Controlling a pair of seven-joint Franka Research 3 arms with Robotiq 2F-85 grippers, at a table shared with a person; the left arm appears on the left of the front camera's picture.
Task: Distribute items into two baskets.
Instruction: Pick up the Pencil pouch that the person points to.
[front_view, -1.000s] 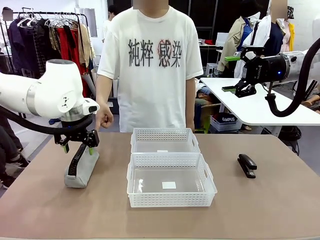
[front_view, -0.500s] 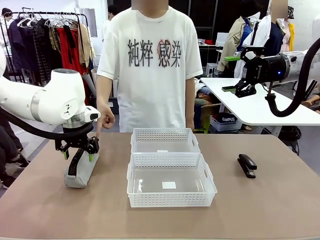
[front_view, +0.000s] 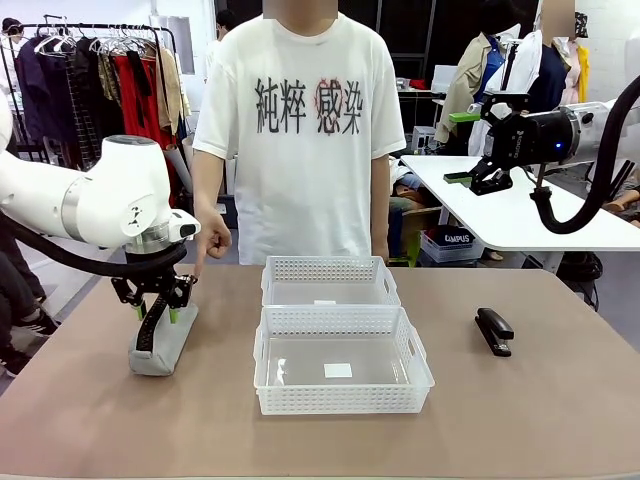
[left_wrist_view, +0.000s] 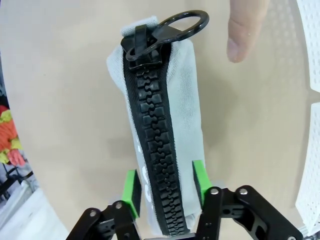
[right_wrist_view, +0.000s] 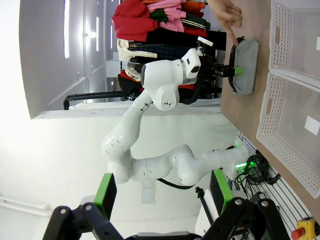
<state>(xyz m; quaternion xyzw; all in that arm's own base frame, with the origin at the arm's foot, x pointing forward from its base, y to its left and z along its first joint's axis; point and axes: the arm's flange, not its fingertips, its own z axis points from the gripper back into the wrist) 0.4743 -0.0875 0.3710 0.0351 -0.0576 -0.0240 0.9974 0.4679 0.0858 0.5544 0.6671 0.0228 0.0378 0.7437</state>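
- The left gripper (front_view: 153, 310) (left_wrist_view: 165, 187) points down over the left part of the table (front_view: 100, 430), astride the grey pencil pouch (front_view: 165, 340) (left_wrist_view: 185, 100).
- The pouch stands on its base with the black zipper (left_wrist_view: 152, 125) on top. The zipper runs lengthwise through the gap between the jaws.
- The green pads (left_wrist_view: 131, 192) sit one on each long side of the pouch, about midway along it. They are level with the upper fabric and right against it.
- No dent shows in the fabric, so I cannot tell whether the jaws are clamped on the pouch or only flank it. The pouch's base rests on the table.
- The person's hand (front_view: 210, 240) (left_wrist_view: 245, 30) points one finger down just beside the pull-ring end.
- The right gripper (front_view: 462, 148) (right_wrist_view: 162, 192) is raised at the far right, jaws wide apart with nothing between them.
- The black stapler (front_view: 494, 331) lies on the table, right of the baskets and well apart from both grippers.
- The larger basket (front_view: 340, 398), with a white sticker (front_view: 338, 370) on its base, sits mid-table. The smaller basket (front_view: 330, 270) is just behind it.
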